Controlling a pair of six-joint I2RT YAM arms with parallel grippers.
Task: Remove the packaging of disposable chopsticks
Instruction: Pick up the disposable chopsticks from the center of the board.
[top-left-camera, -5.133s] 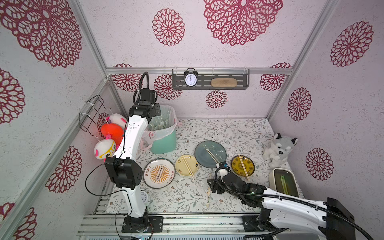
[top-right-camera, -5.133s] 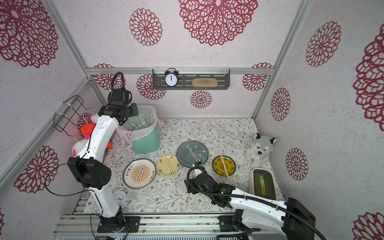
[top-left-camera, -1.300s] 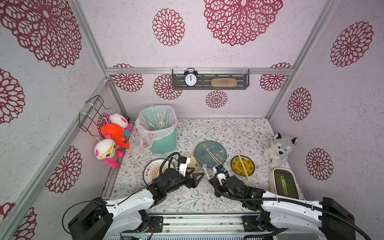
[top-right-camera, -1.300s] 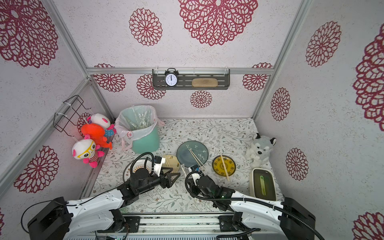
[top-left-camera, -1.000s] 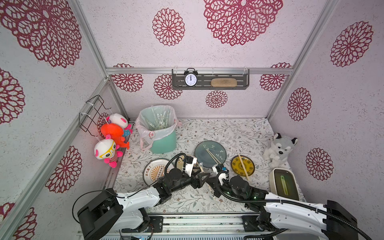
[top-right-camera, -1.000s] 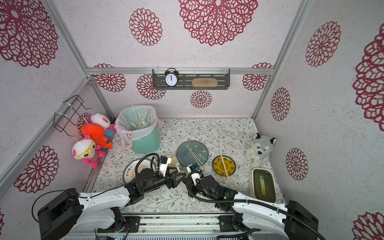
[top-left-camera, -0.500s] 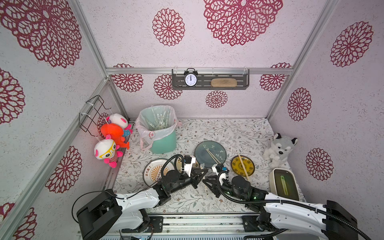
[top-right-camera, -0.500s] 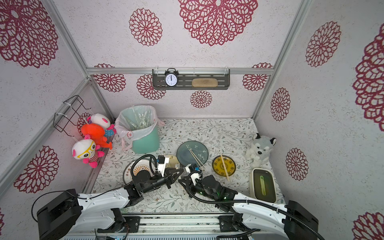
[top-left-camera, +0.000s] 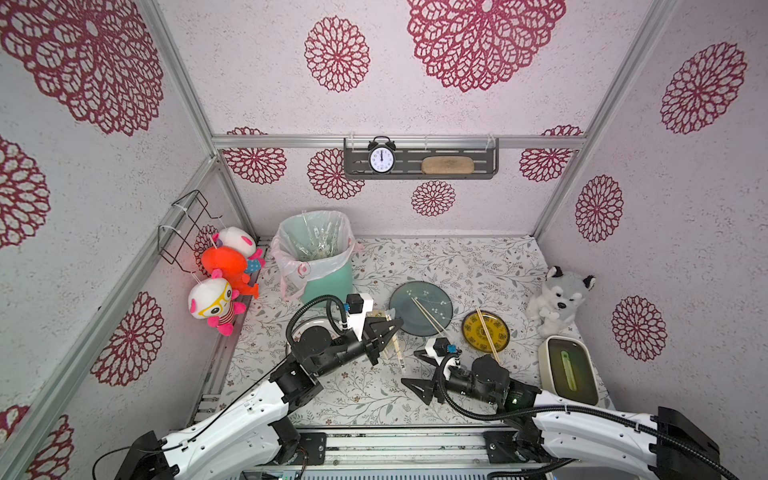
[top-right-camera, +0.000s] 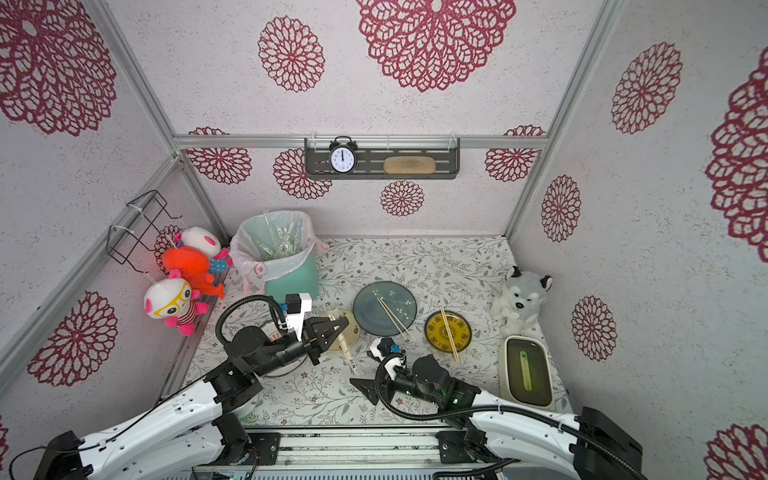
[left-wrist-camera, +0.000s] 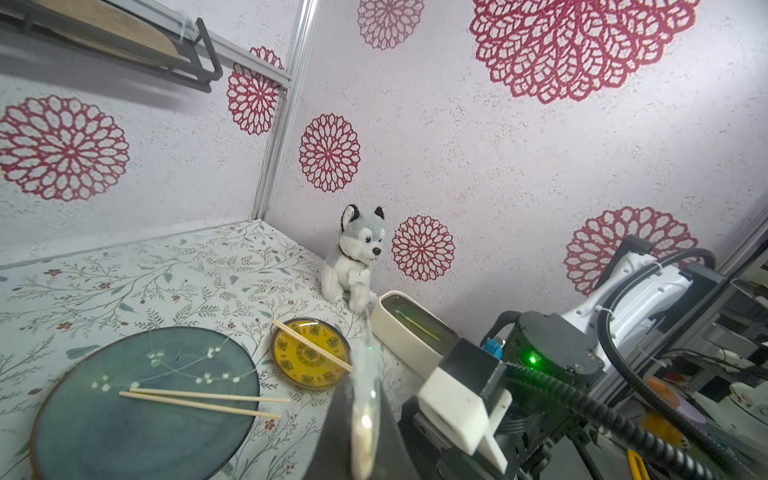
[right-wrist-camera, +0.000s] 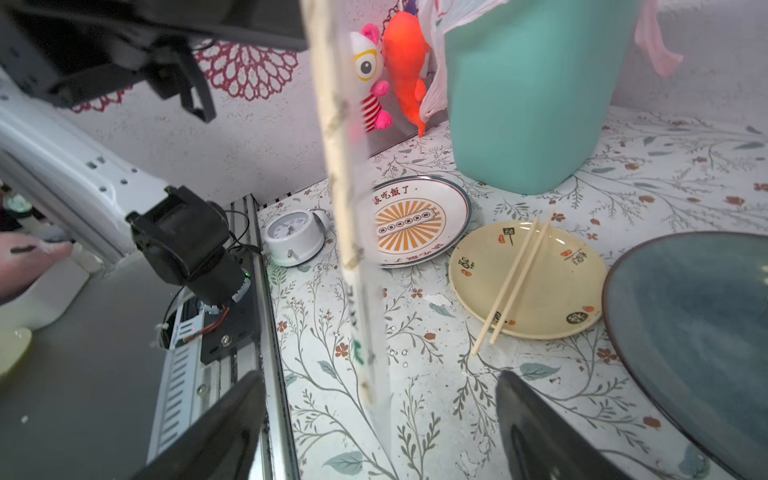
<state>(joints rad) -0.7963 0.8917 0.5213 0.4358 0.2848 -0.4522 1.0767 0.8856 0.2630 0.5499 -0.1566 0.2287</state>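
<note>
Since half a second ago, the right gripper (top-left-camera: 408, 366) has spread its jaws wide and let go of the packaging (right-wrist-camera: 353, 257), while the left gripper (top-left-camera: 395, 325) stays clamped on that sleeve near its upper end. The packaging is a long, narrow, clear plastic sleeve hanging nearly vertically above the floral table cover (top-left-camera: 457, 266), between the right gripper's separated black fingers (right-wrist-camera: 232, 424) and touching neither. One pair of disposable chopsticks (right-wrist-camera: 328, 124), thin pale bamboo, sits inside it; the sleeve's lower end is empty film with small dark print. Bare pairs lie on the round dark blue-green plate (top-left-camera: 440, 299), the yellow patterned plate (top-left-camera: 471, 332) and the cream plate (right-wrist-camera: 552, 299). Crumpled clear sleeves fill the lined teal bin (top-left-camera: 328, 282). The sleeve's top is cut off in the right wrist view; the left wrist view shows it only as a blur between closed fingers; the left gripper hides most of the cream plate in both top views.
</note>
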